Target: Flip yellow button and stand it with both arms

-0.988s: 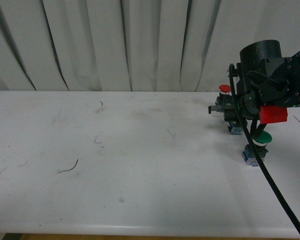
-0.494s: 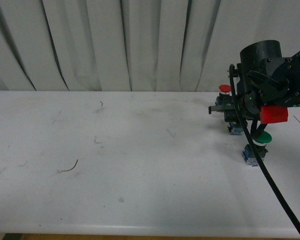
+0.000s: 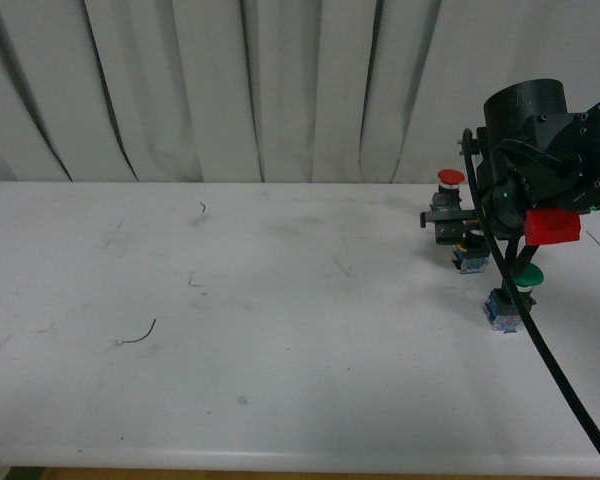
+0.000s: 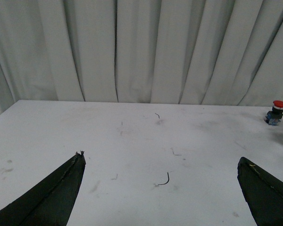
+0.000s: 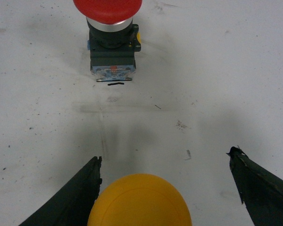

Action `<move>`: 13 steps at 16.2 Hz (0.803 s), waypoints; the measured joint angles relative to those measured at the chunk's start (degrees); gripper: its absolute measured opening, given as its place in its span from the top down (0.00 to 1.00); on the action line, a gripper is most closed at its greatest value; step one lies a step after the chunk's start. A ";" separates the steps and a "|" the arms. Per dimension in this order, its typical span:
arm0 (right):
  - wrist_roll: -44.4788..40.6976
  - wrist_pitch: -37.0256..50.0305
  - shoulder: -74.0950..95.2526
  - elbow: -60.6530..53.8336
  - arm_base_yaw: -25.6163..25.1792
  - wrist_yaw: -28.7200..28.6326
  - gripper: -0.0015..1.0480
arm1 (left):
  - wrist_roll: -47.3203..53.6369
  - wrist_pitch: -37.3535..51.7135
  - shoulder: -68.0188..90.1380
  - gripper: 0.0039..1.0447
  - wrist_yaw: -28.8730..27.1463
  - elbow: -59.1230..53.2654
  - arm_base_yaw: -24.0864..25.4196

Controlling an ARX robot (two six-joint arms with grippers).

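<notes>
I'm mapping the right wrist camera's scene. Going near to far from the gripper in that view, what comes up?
yellow button, between the open right gripper fingers → bare white table → red-capped button, standing upright.

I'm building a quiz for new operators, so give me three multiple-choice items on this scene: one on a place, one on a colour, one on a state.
1. Where does the yellow button sit?
A. between the right gripper fingers
B. beside the curtain
C. under the left gripper

2. What colour is the cap of the button beyond it?
A. blue
B. red
C. white

3. How are the left gripper's jaws?
A. shut on a button
B. open, holding nothing
C. out of view

Key: 1 A, the cap shows between the fingers; 2 B, plainly red; 3 B, the tips stand wide apart.
</notes>
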 joint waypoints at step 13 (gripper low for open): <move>0.26 29.79 -32.35 -30.69 -7.06 -12.33 0.06 | 0.02 0.00 0.00 0.06 0.00 0.00 0.00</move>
